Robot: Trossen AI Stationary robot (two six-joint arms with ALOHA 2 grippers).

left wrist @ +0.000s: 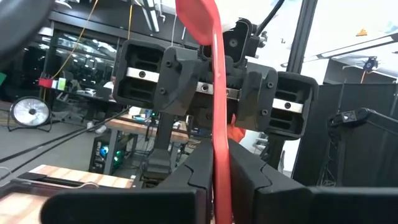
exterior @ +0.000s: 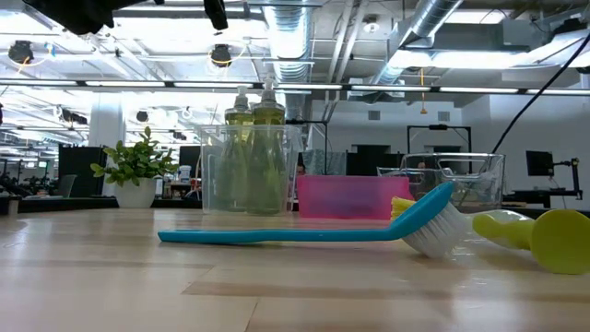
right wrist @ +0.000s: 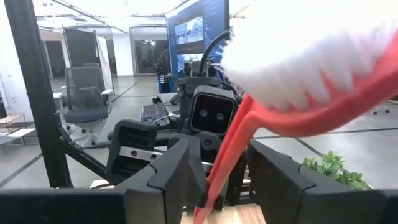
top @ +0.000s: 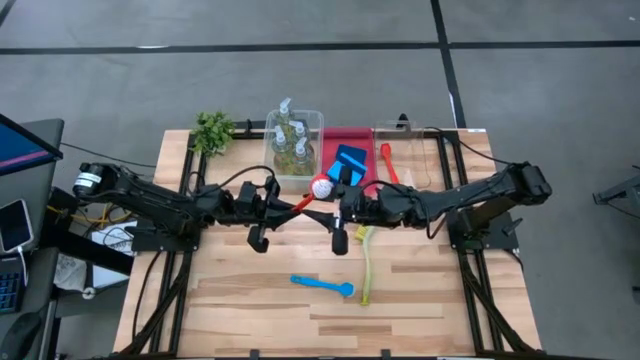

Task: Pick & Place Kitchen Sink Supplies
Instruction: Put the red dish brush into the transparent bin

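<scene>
A red brush with a white bristle head (top: 320, 187) hangs in the air over the table's middle, between my two grippers, which face each other. My left gripper (top: 284, 206) is shut on its handle (top: 300, 203). My right gripper (top: 338, 204) is open. In the right wrist view its fingers stand on either side of the handle (right wrist: 222, 168) just below the head (right wrist: 298, 68), and I see no touch. A blue brush (top: 322, 285) and a yellow-green brush (top: 366, 268) lie flat on the table nearer the front. Several soap bottles (top: 287, 138) stand in a clear tub. Blue sponges (top: 348, 162) lie on the red tray. My left gripper pinches the red brush's handle (left wrist: 221, 163) between its two fingers, on the part away from the head. The fingers come level from the table's left. The brush is lifted clear of the table and reaches on toward my right gripper, head end farthest out.
A leafy plant (top: 213, 131) stands at the far left. A second clear tub (top: 410, 140) stands at the far right, with another red brush (top: 386, 162) inside it. The low view shows the blue brush (exterior: 304, 235) and the yellow-green brush (exterior: 530, 235) near the front edge.
</scene>
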